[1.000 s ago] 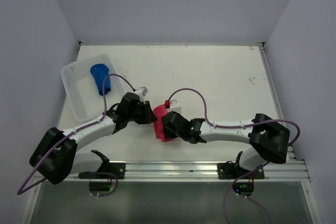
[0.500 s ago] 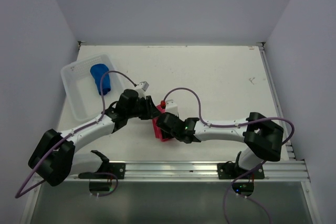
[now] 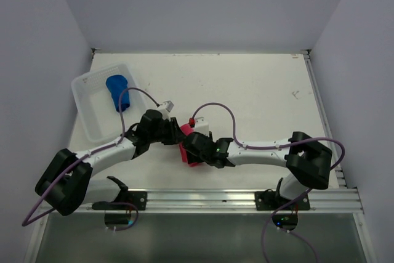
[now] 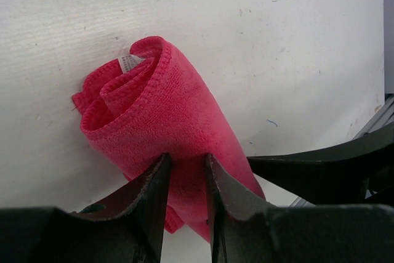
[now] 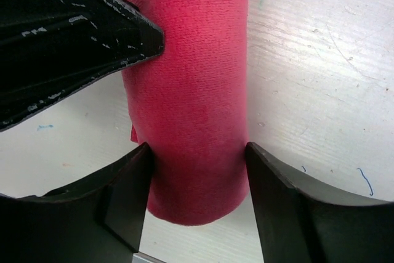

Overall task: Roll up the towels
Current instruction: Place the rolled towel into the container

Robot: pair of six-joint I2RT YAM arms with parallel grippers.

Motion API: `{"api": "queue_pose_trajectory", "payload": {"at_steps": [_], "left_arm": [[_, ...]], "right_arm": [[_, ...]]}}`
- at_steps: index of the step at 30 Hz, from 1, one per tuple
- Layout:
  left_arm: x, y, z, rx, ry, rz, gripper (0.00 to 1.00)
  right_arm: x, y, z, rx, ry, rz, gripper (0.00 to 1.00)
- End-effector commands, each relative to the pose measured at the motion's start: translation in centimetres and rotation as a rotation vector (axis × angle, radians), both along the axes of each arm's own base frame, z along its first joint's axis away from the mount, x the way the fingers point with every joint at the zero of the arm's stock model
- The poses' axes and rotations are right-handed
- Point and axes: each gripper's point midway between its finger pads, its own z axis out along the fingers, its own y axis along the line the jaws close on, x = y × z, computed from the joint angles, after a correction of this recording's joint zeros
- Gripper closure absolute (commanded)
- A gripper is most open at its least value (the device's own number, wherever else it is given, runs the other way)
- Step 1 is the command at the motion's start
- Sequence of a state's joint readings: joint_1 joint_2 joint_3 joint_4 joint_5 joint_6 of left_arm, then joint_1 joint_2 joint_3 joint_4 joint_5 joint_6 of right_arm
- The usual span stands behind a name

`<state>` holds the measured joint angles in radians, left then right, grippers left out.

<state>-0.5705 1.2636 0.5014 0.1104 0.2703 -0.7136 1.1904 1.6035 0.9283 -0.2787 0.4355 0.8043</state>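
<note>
holding left gripper part-open over pink towel (image 4: pixel 166 103) | straddling it with right gripper (image 5: pixel 198 152) — grip unclear tbh | risking unrolling if yanking apart

White counter (image 3: pixel 258 90), scuffed and flecked with faint blue pen marks, spreads beyond and to the right of the right end effector (image 3: pixel 188 152); pale lilac-grey walls (image 3: pixel 203 4) enclose its far side and both flanks; an aluminium rail (image 3: pixel 246 198) runs behind the end effector; soft, even light

White table (image 3: pixel 246 84): pink towel (image 4: pixel 172 109), basket (image 3: pixel 85 117)
</note>
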Motion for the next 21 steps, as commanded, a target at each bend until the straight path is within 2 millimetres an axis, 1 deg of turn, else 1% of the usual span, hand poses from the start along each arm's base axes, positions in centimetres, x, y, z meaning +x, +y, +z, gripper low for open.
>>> {"api": "queue_pose_trajectory", "payload": {"at_steps": [1,3,4,5,6,7,8,9,10,13,18,20,21], "left_arm": [[0.0,1.6,-1.0,0.075,-0.018,0.027,0.67],[0.0,2.0,-1.1,0.094,-0.021,0.038,0.67],[0.0,2.1,-1.0,0.096,-0.026,0.041,0.67],[-0.1,2.2,-1.1,0.102,-0.023,0.042,0.67],[-0.1,2.3,-1.1,0.104,-0.025,0.043,0.67],[-0.1,2.4,-1.1,0.104,-0.027,0.045,0.67],[-0.2,2.5,-1.1,0.107,-0.025,0.047,0.67],[-0.3,2.6,-1.2,0.109,-0.024,0.048,0.67],[-0.4,2.6,-1.3,0.111,-0.024,0.047,0.67],[-0.6,2.9,-1.5,0.113,-0.019,0.051,0.67],[-0.9,3.1,-1.7,0.119,-0.015,0.053,0.67],[-0.9,3.3,-1.7,0.123,-0.018,0.058,0.67],[-1.0,3.3,-1.7,0.124,-0.017,0.058,0.67]], "right_arm": [[0.2,0.3,1.8,0.029,-0.015,-0.007,0.35],[0.2,0.4,2.1,0.047,-0.018,0.003,0.32],[0.3,0.6,2.6,0.071,-0.022,0.005,0.31],[0.3,0.7,2.8,0.084,-0.021,0.009,0.21],[0.2,0.6,2.7,0.095,-0.007,0.013,0.16],[0.4,1.0,3.2,0.130,-0.012,0.011,0.15],[0.5,1.1,3.3,0.144,-0.009,0.009,0.14],[0.6,0.9,3.1,0.152,-0.002,0.006,0.14],[0.5,1.3,3.2,0.179,0.005,0.016,0.13],[0.9,1.2,2.9,0.190,0.023,0.009,0.13],[0.9,1.3,1.5,0.180,0.054,0.014,0.13],[0.7,1.8,1.1,0.190,0.069,0.026,0.13],[0.6,1.8,0.5,0.181,0.078,0.027,0.13]]}}
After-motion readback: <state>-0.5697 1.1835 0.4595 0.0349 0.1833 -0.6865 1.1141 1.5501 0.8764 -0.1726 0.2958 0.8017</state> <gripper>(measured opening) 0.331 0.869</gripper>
